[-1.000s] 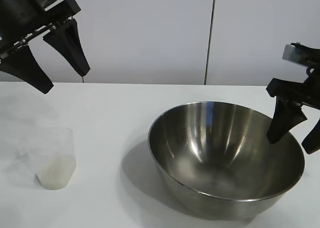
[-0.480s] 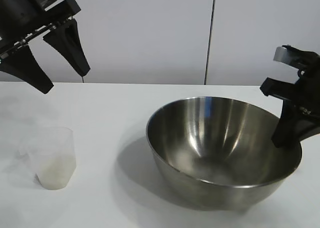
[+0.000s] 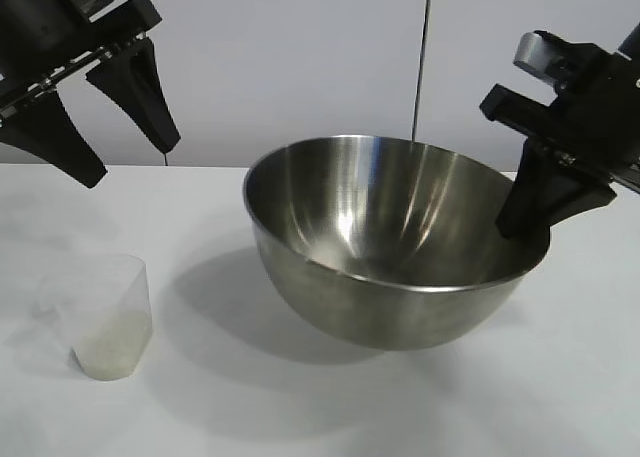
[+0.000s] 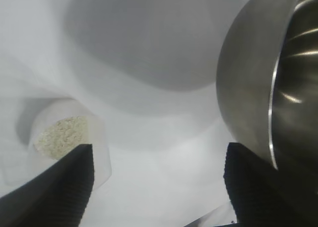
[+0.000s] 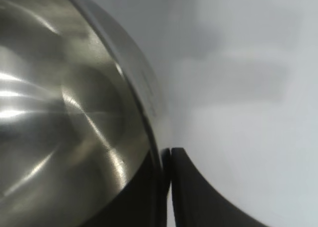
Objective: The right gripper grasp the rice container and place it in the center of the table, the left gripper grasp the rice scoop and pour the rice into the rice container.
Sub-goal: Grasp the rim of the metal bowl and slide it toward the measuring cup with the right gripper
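The rice container (image 3: 390, 247), a big shiny steel bowl, hangs tilted just above the white table (image 3: 300, 407) near its middle. My right gripper (image 3: 525, 227) is shut on the bowl's right rim, one finger inside and one outside; the right wrist view shows the rim (image 5: 144, 103) pinched at the gripper (image 5: 166, 152). The rice scoop (image 3: 110, 317), a frosted plastic cup, stands at the front left with rice (image 3: 108, 352) in its bottom. My left gripper (image 3: 130, 162) is open and empty, high above the cup. The left wrist view shows the gripper (image 4: 158, 157), the cup (image 4: 97, 137), the rice (image 4: 62, 135) and the bowl (image 4: 258, 88).
A grey wall with a dark vertical seam (image 3: 422, 67) stands behind the table. Bare tabletop lies between the cup and the bowl (image 3: 200, 377).
The right gripper closed on the bowl's rim, then raised the bowl and carried it to the left, toward the table's middle. The left gripper and the cup have not moved.
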### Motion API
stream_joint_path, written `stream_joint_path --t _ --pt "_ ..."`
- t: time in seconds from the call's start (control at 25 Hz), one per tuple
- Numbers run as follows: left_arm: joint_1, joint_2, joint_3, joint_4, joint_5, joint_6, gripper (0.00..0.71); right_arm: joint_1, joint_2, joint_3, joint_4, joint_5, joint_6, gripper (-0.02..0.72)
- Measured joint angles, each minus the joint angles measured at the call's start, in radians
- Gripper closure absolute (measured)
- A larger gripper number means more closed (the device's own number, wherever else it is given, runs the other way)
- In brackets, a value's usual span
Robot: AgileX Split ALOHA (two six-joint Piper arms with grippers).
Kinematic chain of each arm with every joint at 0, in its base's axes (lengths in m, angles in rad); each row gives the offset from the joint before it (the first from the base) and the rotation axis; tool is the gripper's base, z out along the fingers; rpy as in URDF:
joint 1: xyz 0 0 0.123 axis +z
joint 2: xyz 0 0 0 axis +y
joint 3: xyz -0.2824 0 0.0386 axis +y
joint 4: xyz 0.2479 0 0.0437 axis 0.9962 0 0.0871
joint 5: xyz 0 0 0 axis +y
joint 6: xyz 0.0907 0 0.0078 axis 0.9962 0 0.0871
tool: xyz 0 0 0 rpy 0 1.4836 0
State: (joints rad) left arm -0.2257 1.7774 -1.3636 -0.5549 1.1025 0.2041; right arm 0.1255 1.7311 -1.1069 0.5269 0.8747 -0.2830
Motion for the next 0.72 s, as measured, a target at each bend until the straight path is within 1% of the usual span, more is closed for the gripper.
stream_joint_path --t 0.12,0.32,0.52,0.72 --pt "0.0 0.0 0.0 0.0 0.0 0.0 0.179 0.085 0.022 0.0 -0.011 -0.057 0.043 0.684" --pt "0.0 0.0 0.0 0.0 0.0 0.0 0.179 0.165 0.082 0.0 -0.015 -0.146 0.099 0.684" --pt "0.0 0.0 0.0 0.001 0.0 0.0 0.179 0.173 0.133 0.0 -0.014 -0.233 0.125 0.684" --pt "0.0 0.0 0.0 0.001 0.0 0.0 0.179 0.173 0.147 -0.002 0.002 -0.249 0.127 0.691"
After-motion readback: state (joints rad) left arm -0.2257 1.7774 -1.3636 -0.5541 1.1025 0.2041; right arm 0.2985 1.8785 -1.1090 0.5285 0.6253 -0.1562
